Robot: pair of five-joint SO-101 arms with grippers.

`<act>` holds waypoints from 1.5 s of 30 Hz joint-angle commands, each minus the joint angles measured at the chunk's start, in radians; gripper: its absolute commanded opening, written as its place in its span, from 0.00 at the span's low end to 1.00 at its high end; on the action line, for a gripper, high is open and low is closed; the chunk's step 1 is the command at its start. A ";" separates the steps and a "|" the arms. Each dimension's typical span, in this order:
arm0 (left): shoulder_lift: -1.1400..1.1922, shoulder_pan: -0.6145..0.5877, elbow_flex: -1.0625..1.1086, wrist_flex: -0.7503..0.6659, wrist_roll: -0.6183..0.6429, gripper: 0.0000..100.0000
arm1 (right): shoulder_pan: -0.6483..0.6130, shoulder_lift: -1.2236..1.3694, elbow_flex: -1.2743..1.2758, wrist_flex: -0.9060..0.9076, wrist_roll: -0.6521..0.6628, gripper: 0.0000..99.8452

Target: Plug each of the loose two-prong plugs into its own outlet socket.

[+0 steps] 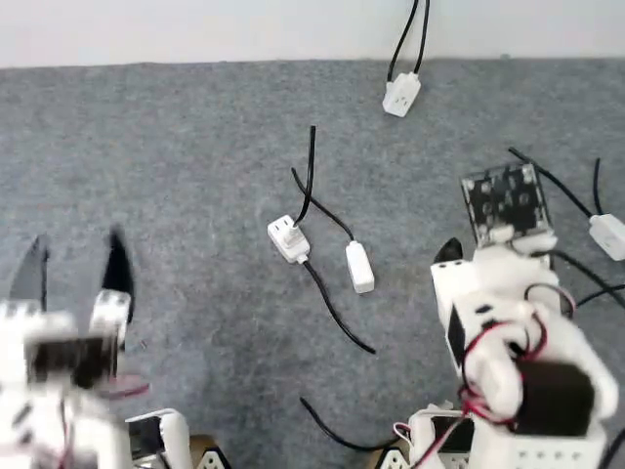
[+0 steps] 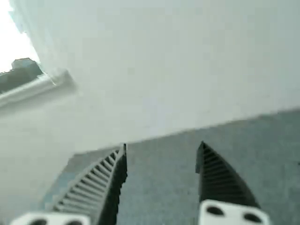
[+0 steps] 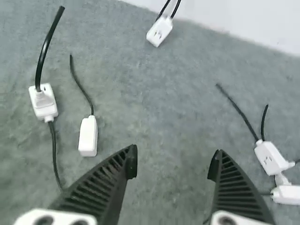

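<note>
Lying mid-table: a white socket block on a thin black cord, on its side on the gray table, with neither gripper touching it.
Next to it: another white socket block sat just beside the first, black cords leaving both its ends; a plug was seated in it.
Far edge: a far socket lay close to the wall, two cords running up off it, well apart from the first block.
Right edge: a side socket lay beyond the right arm.
Left side: the left gripper was at the near left corner, fingers partly spread over bare table, well apart from the first block.
Right side: the right gripper had its fingers spread too, gripping nothing; the first block lay off one finger, the side socket off the other.
</note>
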 commanded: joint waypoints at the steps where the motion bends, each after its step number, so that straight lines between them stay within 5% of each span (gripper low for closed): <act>1: 0.437 0.061 -0.073 0.066 -0.097 0.27 | 0.007 0.137 -0.149 0.091 -0.023 0.26; 8: 0.899 0.186 -0.143 0.153 -0.064 0.27 | 0.001 0.344 -0.170 0.260 0.063 0.26; 15: 0.919 0.195 -0.110 0.115 0.025 0.27 | -0.019 0.624 -0.172 0.246 0.117 0.26; 22: 0.918 0.193 0.090 -0.078 0.023 0.27 | -0.035 0.906 -0.178 0.145 0.117 0.26; 36: 0.927 0.199 0.189 -0.236 0.005 0.27 | 0.383 0.891 -0.522 0.160 0.058 0.26; 45: 0.927 0.203 0.200 -0.255 -0.014 0.27 | 0.661 1.070 -0.534 -0.084 0.123 0.26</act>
